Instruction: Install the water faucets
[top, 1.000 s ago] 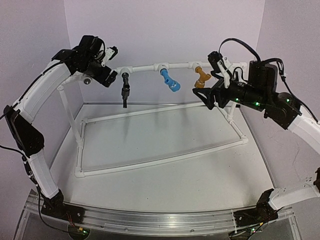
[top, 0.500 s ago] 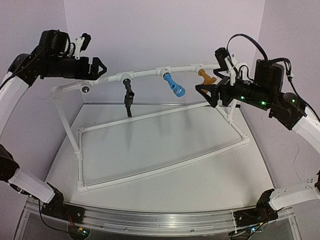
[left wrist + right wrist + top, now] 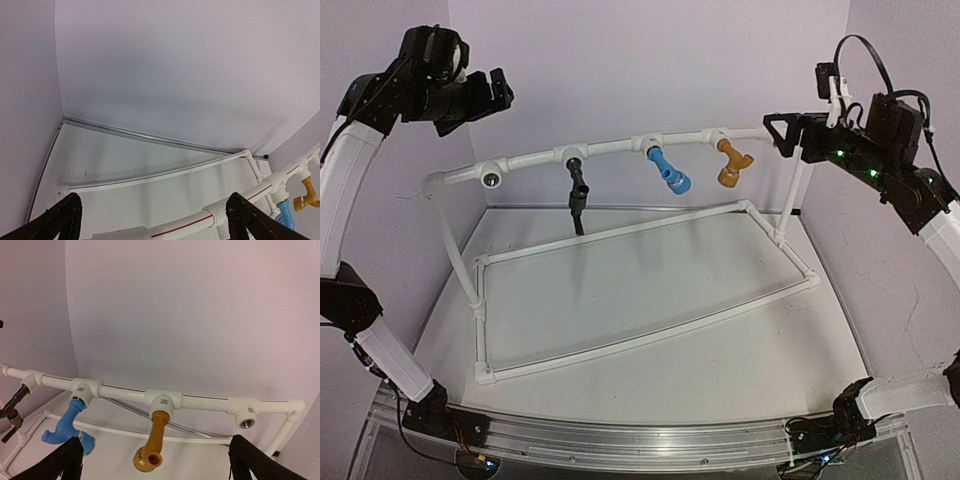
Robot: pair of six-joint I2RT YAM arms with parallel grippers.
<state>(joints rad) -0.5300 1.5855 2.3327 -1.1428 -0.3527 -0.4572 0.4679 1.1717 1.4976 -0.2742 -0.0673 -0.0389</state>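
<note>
1. My left tool (image 3: 500,92) hangs empty, fingers apart, above the left end of the frame (image 3: 530,158).
2. My right tool (image 3: 776,132) is empty and spread wide, near the frame's right end.
3. The black faucet (image 3: 579,190), blue faucet (image 3: 667,168) and yellow faucet (image 3: 728,165) hang from the frame's top rail, black leftmost, yellow rightmost.
4. The frame stands on the counter (image 3: 720,350).

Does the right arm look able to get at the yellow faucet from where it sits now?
Probably yes. The right gripper is open and empty, just right of the yellow faucet hanging from the pipe frame, with nothing between them.
</note>
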